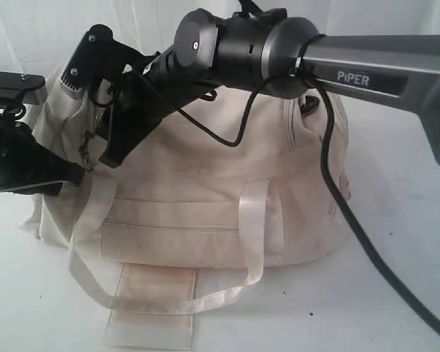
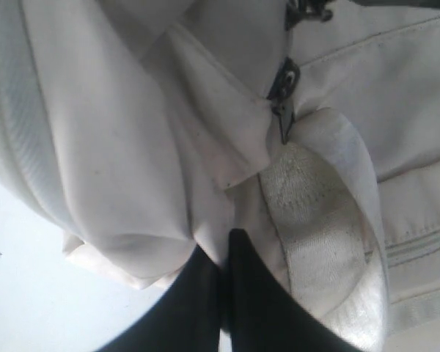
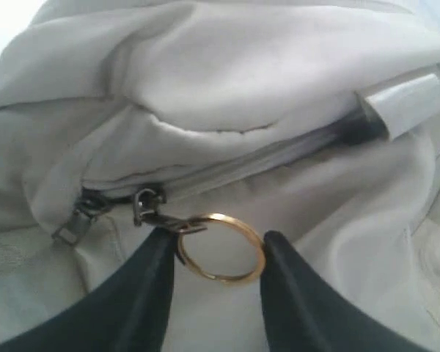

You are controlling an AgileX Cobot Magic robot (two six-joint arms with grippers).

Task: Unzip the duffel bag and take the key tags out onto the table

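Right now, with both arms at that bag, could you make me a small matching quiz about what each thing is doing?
Things:
1. left pincer
2. right pincer
3. gold ring
4. zip

States:
A. lies between two dark fingers
B. pinched shut on bag cloth
C. closed along the bag
D. fingers apart, either side of the ring

Pairs: 1-B, 2-D, 3-A, 4-C

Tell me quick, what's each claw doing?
Left gripper: shut, pinching the bag's fabric.
Right gripper: jaws astride the zipper ring; grip unclear.
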